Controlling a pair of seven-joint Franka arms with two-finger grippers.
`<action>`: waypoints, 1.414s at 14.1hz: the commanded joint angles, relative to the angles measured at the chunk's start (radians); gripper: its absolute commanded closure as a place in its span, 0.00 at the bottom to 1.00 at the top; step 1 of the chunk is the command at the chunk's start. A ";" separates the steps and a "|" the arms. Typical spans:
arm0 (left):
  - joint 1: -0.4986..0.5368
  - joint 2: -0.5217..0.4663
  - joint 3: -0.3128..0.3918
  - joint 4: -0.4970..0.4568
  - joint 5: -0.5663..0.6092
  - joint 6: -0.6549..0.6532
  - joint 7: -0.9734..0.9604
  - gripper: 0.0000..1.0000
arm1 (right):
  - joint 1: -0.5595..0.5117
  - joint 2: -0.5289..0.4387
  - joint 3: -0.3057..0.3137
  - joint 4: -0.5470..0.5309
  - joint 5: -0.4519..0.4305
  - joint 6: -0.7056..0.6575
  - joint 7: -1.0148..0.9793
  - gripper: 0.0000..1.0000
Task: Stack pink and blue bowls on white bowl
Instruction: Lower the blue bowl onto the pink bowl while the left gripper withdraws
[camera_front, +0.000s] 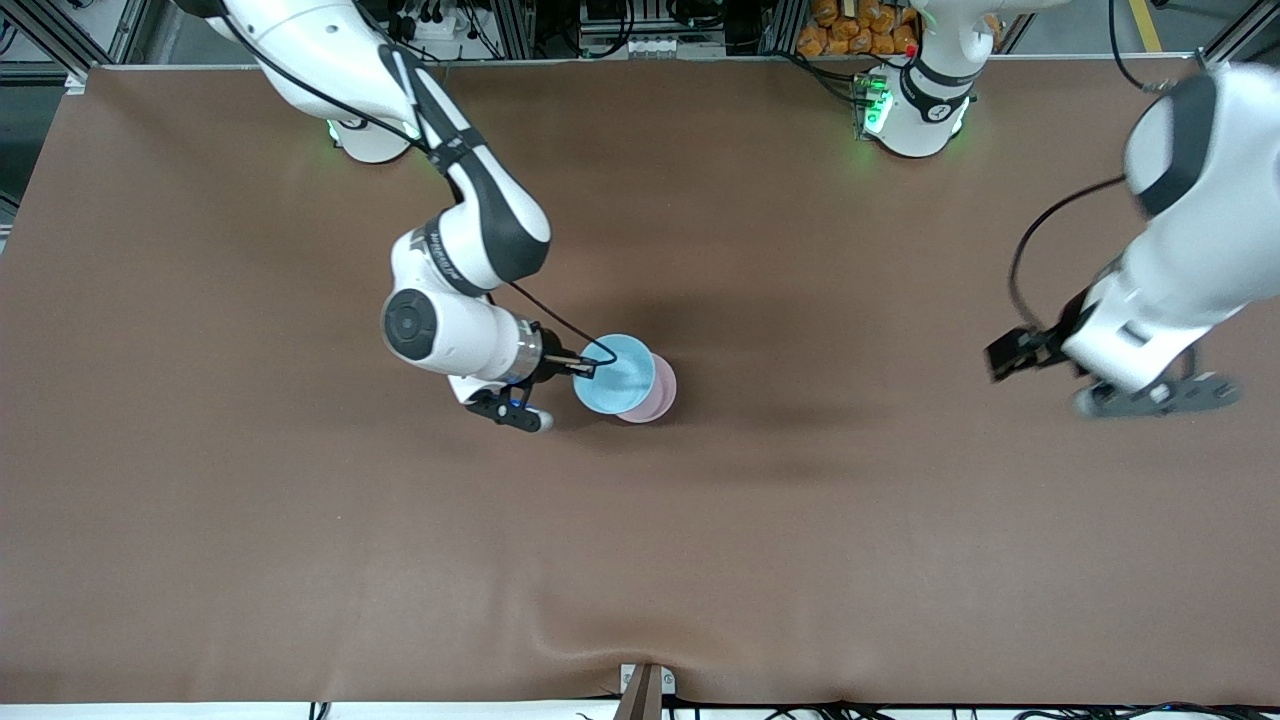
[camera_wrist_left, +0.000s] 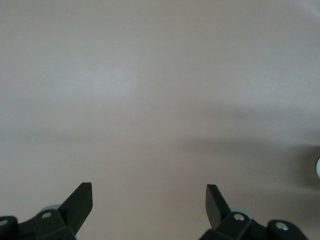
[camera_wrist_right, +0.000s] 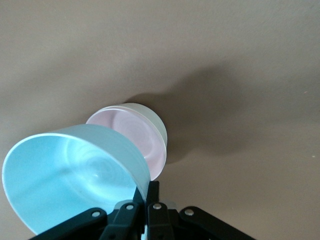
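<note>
Front view, largest item first: the brown surface (camera_front: 640, 560), on which your stack sits near the middle. Next, the two arms. Your left pincer (camera_front: 1150, 395) is moving over the left arm's end of the surface, fingers apart, holding nothing. Your right pincer (camera_front: 575, 367) is over the stack, clamped on the rim of the blue bowl (camera_front: 613, 374).

Then the bowls. The blue bowl is airborne and tilted, partly overlapping the pink bowl (camera_front: 658, 393). In the right wrist view the pink bowl is already nested in the white bowl (camera_wrist_right: 152, 120), which rests on the surface.

Status, as judged: pink on white is done. Left for you: level the blue bowl over the pink one, lower it in, release.
</note>
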 joint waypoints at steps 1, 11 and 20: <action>-0.030 -0.018 0.073 0.105 0.002 -0.146 0.059 0.00 | 0.050 0.031 -0.014 0.010 -0.014 0.034 0.023 1.00; -0.024 -0.164 0.161 0.101 -0.065 -0.302 0.185 0.00 | 0.077 0.082 -0.015 0.009 -0.081 0.118 0.023 1.00; -0.011 -0.176 0.185 0.053 -0.057 -0.205 0.262 0.00 | 0.083 0.099 -0.015 0.007 -0.095 0.163 0.023 1.00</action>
